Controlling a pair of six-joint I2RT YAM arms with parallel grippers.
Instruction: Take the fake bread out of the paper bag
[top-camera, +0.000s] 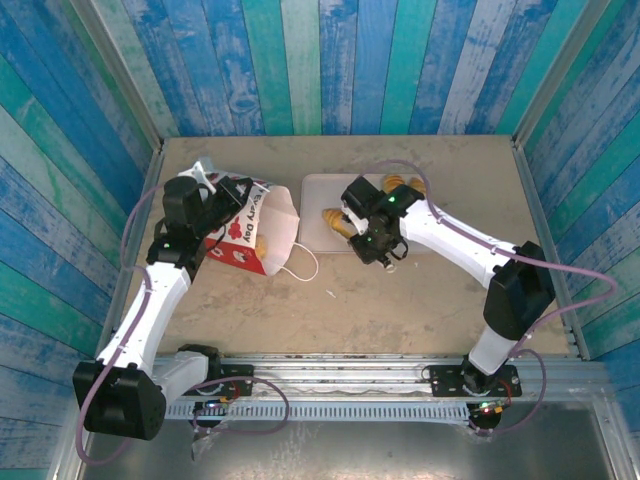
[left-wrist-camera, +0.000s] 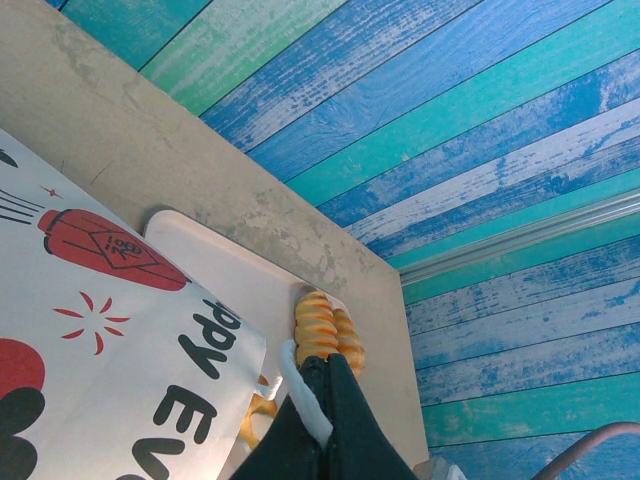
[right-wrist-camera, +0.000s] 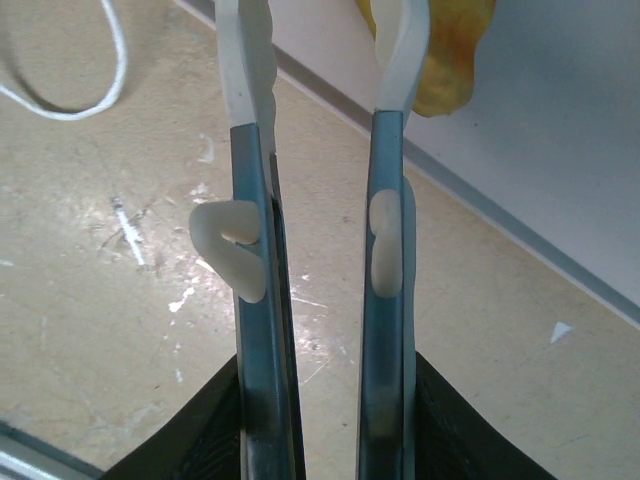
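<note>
The red-and-white paper bag lies on its side at the table's left, its mouth facing the pale pink tray. My left gripper is shut on the bag's white cord handle, with the bag's printed side just beside it. One piece of fake bread shows inside the mouth. Two ridged croissants rest at the tray's far end. My right gripper hovers open over the tray's near edge, its fingers apart, and a golden piece lies past the right finger on the tray.
The bag's other cord handle trails loose on the beige table, seen up close in the right wrist view. Blue-green plank walls close in the back and both sides. A metal rail runs along the near edge.
</note>
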